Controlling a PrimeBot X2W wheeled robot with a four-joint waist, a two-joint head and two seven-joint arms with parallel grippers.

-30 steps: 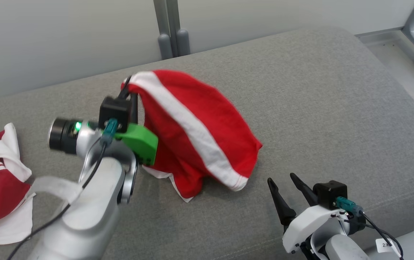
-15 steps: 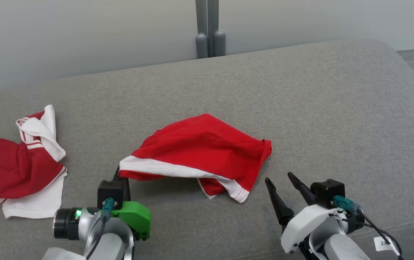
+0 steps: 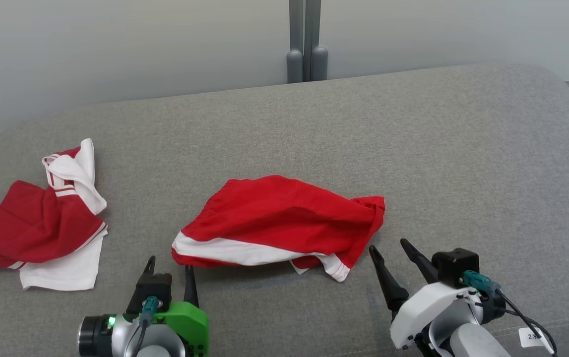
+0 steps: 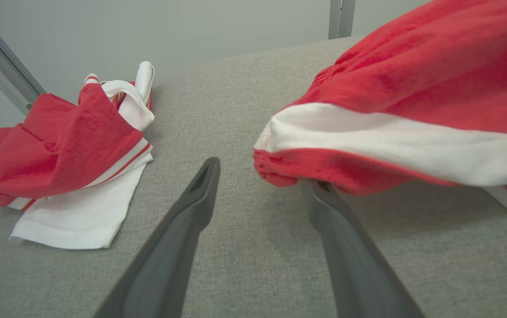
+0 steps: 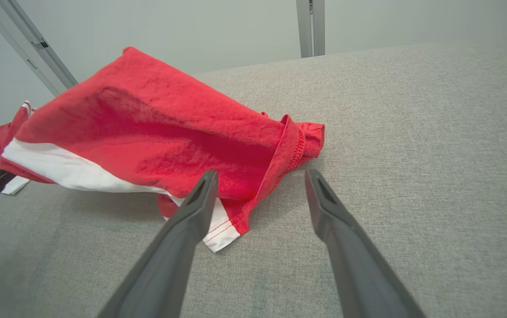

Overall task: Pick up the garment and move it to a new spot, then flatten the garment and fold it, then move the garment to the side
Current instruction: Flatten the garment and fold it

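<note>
1. Since a second ago our left gripper (image 3: 169,264) has let go of the garment (image 3: 284,218), which has sunk from a lifted drape into a low heap on the grey cushion (image 3: 463,148). Our head has turned too.
2. Far left lies another red-and-white piece of clothing (image 3: 36,233), well apart from the garment, and we leave it alone.
3. Our left fingers stand open and empty, one tip right at the garment's white-banded corner.
4. The garment sits mid-cushion, humped and creased, with a white-hemmed flap poking out beneath, so we judge flattening is the step in hand.
5. Our right gripper (image 3: 388,245) is spread wide and empty, just beside the garment's right end.
6. To do it well, we should pinch one corner at each end and draw them apart low and evenly, so nothing bunches.
</note>
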